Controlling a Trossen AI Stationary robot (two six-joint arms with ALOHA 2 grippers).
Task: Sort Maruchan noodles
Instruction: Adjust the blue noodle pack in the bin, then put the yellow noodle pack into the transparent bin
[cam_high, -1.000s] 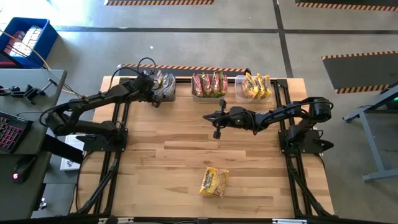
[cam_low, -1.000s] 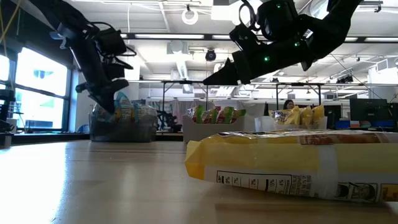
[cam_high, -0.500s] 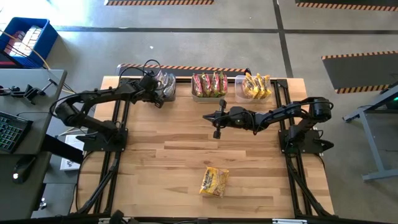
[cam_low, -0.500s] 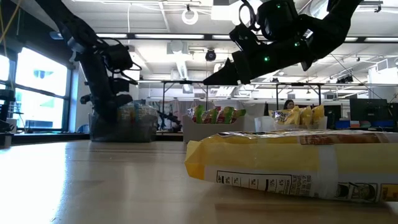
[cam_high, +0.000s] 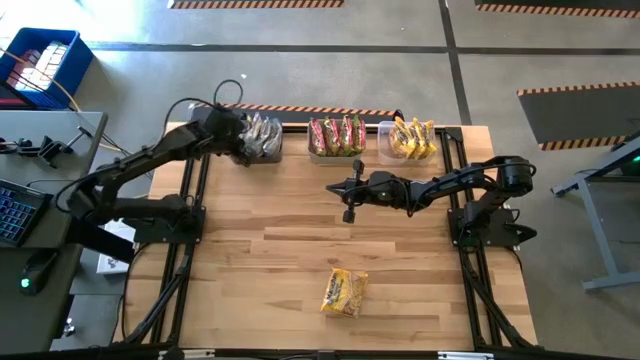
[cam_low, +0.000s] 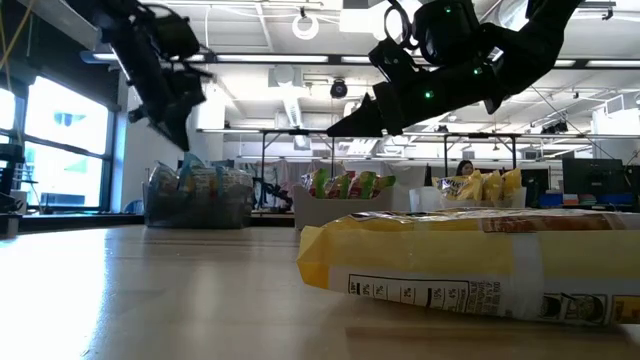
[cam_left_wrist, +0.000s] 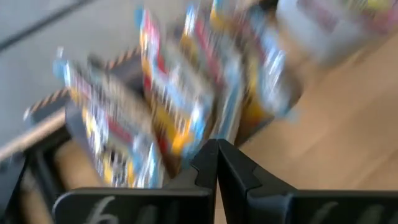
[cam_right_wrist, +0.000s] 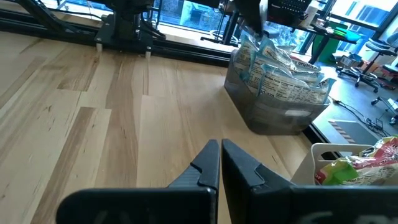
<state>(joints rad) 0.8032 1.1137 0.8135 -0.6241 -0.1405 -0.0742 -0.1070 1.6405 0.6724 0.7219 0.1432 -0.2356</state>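
Observation:
The Maruchan noodles stand upright in three bins along the far edge. Silvery packets fill the left bin (cam_high: 266, 136), red-and-green ones the middle bin (cam_high: 337, 136), and yellow ones the right bin (cam_high: 408, 139). One yellow packet (cam_high: 344, 292) lies flat on the table near the front edge; the low view shows it close up (cam_low: 470, 262). My left gripper (cam_high: 244, 150) (cam_left_wrist: 216, 149) is shut and holds nothing. It hangs above the near left corner of the left bin. My right gripper (cam_high: 331, 188) (cam_right_wrist: 220, 149) is shut and holds nothing. It hovers over the table's middle.
Bare wooden table (cam_high: 300, 230) stretches between the bins and the loose packet. Black frame rails (cam_high: 195, 200) run along both sides of the table. In the right wrist view the left bin (cam_right_wrist: 280, 93) stands ahead of the fingers.
My left gripper, shut throughout, has dipped down in front of the left bin. It has then risen above the bin's rim. The right arm has kept still.

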